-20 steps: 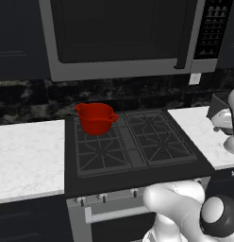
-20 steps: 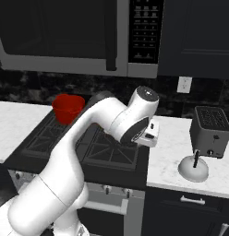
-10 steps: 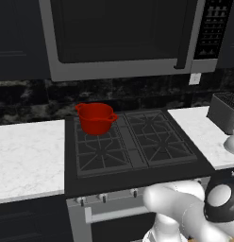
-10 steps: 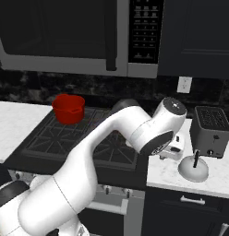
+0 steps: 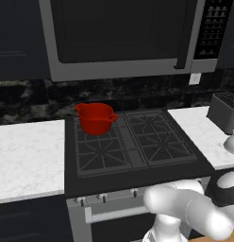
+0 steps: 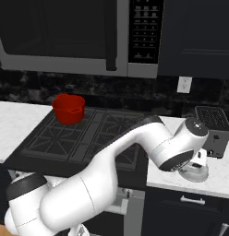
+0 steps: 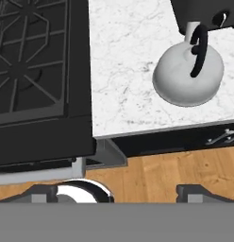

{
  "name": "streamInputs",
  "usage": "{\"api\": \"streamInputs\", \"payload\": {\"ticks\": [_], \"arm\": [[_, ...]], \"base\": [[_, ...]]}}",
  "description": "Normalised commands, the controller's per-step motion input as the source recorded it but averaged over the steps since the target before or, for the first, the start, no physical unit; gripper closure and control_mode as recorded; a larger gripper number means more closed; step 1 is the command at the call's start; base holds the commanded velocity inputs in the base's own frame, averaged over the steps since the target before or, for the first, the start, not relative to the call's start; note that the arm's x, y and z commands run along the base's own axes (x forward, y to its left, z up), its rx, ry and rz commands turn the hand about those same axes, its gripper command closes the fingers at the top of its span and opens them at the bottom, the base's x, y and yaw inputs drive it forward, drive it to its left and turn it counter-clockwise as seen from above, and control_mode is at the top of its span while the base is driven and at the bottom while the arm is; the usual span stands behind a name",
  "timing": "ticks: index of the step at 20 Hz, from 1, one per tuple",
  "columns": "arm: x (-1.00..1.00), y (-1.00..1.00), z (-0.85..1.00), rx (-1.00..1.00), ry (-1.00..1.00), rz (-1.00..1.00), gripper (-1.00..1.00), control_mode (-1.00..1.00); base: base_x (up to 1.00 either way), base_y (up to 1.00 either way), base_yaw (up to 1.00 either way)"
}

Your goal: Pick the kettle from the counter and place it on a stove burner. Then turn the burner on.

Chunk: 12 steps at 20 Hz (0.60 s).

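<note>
The kettle (image 7: 185, 80), a squat white-silver dome with a thin dark handle, stands on the white counter right of the stove, just in front of the toaster. It also shows under my hand as kettle (image 6: 195, 173) and at the frame edge as kettle (image 5: 231, 143). My gripper (image 7: 120, 193) hangs open above the counter's front edge, nothing between its fingertips (image 7: 43, 192); the kettle lies ahead and to the right of them. The front-left stove burner (image 5: 96, 159), seen too as burner (image 6: 51, 140), has a bare dark grate.
A red two-handled pot (image 5: 95, 118) sits on the rear-left burner. A black toaster (image 6: 212, 130) stands right behind the kettle. The microwave (image 5: 123, 38) hangs over the cooktop. White counter (image 5: 27, 156) stretches left of the stove.
My arm has swung right, from over the cooktop's right side to above the counter, and the hand now hangs in front of the kettle and left of it. The kettle and pot have not moved.
</note>
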Motion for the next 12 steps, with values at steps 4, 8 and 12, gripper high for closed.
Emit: {"api": "streamInputs", "payload": {"ticks": [4,8,12], "arm": [[0.07,-0.72,0.00,0.04,0.02,0.00,-1.00,-1.00],[0.22,-0.52,-0.08,0.01,0.01,0.00,-1.00,-1.00],[0.37,-0.13,-0.32,0.00,0.00,0.00,-1.00,-1.00]], "base": [[0.00,0.00,0.00],[0.00,0.00,0.00],[0.00,0.00,0.00]]}}
